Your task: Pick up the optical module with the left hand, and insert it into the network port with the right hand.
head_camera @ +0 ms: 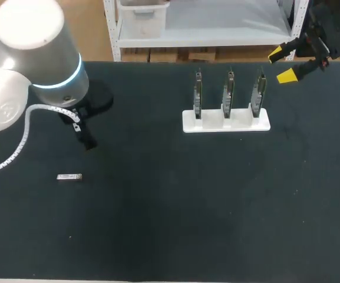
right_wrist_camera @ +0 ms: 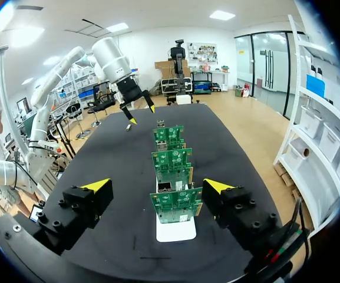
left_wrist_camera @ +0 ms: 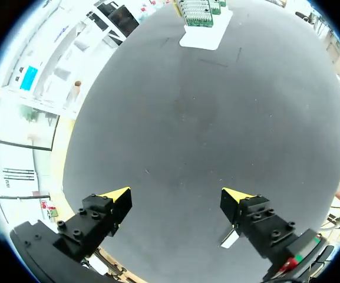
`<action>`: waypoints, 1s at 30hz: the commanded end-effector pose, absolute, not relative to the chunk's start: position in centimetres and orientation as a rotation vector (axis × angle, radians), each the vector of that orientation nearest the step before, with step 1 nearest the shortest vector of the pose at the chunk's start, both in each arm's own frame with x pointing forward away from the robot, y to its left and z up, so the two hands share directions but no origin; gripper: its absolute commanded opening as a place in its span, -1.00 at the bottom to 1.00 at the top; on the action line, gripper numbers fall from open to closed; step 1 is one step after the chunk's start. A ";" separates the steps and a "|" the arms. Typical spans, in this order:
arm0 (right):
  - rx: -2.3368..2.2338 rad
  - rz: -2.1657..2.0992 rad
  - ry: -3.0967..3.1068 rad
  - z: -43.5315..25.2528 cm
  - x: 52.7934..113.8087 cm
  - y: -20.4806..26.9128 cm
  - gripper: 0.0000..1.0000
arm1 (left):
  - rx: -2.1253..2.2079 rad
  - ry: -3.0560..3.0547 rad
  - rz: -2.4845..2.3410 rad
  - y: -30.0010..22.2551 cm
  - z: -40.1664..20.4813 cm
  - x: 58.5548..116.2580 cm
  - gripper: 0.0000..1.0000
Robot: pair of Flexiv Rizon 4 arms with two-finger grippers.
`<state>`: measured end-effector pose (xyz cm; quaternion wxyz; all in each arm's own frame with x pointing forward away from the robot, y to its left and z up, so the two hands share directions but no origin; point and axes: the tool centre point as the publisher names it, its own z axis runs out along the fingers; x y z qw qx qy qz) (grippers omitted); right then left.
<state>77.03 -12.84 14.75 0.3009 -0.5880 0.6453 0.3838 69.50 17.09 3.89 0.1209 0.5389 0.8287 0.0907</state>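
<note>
Near the counter's (head_camera: 170, 230) left edge the small module (head_camera: 69, 177) lies flat, just beside the left fingers (left_wrist_camera: 115, 200), which stand wide apart and empty. Well to its right, a white stand (head_camera: 225, 122) holds three upright boards (head_camera: 228, 94). Beyond the stand, at the far right corner, the right fingers (right_wrist_camera: 93, 187) are also apart, holding nothing.

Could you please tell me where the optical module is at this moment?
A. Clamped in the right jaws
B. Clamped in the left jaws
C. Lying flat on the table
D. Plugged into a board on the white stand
C: the optical module lies flat on the dark table, on its own, while the left jaws and right jaws both stand open and empty.
</note>
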 end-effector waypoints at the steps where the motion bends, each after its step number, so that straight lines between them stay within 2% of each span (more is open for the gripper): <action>1: -1.558 1.012 1.713 14.8 76.8 -12.8 1.00 | 1.576 2.420 0.265 17.1 3.9 69.5 1.00; 18: -1.558 1.012 1.713 14.8 76.8 -12.8 1.00 | 1.630 2.400 0.290 16.4 4.0 69.1 1.00; 30: -1.558 1.012 1.713 14.8 76.8 -12.8 1.00 | 1.793 2.363 0.166 20.2 4.0 68.1 1.00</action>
